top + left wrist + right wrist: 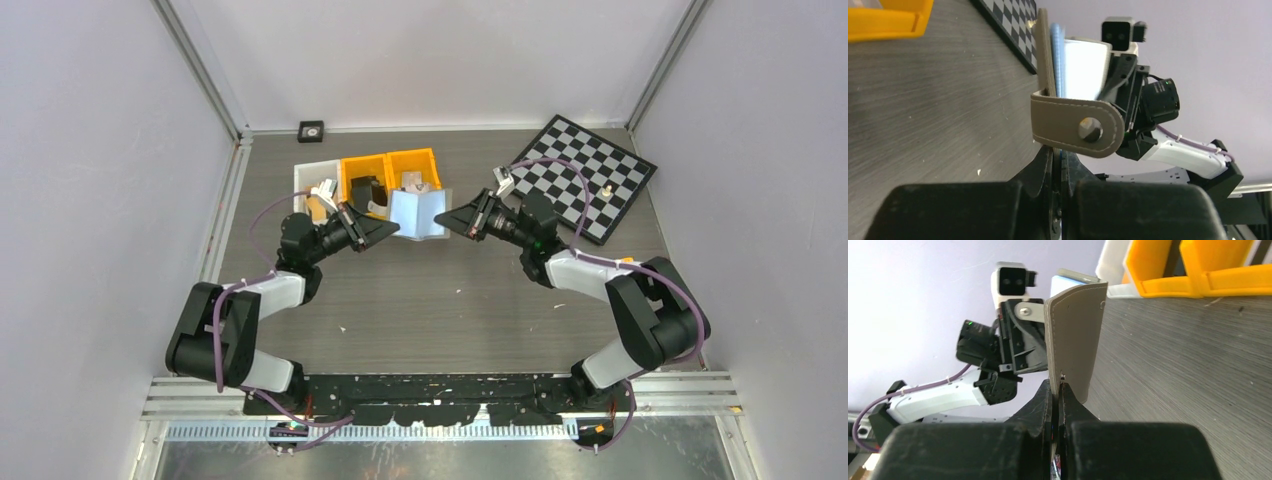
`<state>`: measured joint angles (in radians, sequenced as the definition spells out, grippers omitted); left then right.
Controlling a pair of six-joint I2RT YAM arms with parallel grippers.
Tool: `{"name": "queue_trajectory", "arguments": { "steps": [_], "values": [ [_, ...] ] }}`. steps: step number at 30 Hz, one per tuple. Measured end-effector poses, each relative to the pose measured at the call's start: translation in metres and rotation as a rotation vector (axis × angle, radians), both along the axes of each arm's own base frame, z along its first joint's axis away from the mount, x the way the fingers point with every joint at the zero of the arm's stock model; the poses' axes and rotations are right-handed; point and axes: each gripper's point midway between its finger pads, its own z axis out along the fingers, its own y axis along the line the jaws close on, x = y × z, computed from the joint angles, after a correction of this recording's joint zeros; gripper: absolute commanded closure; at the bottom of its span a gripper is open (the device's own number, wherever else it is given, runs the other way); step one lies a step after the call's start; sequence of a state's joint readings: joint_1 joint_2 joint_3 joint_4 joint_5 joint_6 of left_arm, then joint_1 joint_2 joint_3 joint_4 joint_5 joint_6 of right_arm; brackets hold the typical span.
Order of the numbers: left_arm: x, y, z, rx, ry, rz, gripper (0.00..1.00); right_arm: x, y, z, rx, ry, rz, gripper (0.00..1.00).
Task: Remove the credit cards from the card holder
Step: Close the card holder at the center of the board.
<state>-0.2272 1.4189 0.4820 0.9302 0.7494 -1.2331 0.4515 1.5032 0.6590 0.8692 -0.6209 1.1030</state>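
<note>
Mid-air, left tool [1056, 161] and right tool [1056, 390] clamp card holder [1073, 340] — wrist-only, maybe, blue card [1058, 60].

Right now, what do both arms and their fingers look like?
Both the left arm and right arm alternate chunky black joints with white links. A purple cable loops along each. The fingers are black, tapering wedges; a white-cased camera sits on each wrist.

Card holder [1063, 120]: matt stitched leather, metal snap [1090, 129]; table [923, 110] wood-grain; bins [1198, 275] glossy plastic.
</note>
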Motion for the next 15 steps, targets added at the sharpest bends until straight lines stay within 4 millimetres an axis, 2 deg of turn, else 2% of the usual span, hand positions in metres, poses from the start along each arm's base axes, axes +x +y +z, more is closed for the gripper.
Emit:
{"name": "queue_trajectory", "arguments": {
  "steps": [4,7,11,15],
  "values": [
    [0.000,0.000,0.002,0.010,-0.036,-0.008,1.00,0.005,0.007,-0.016,-0.055,0.040,-0.009,1.00],
    [-0.002,-0.001,-0.005,0.039,-0.039,-0.012,1.00,0.003,0.017,-0.019,-0.096,0.035,-0.001,0.99],
    [-0.008,-0.009,-0.007,0.067,-0.063,-0.039,1.00,0.000,0.028,-0.020,-0.125,0.018,0.020,1.00],
    [-0.012,-0.020,-0.012,0.102,-0.073,-0.067,1.00,-0.001,0.032,-0.034,-0.147,0.050,0.034,0.99]
  ]
}}
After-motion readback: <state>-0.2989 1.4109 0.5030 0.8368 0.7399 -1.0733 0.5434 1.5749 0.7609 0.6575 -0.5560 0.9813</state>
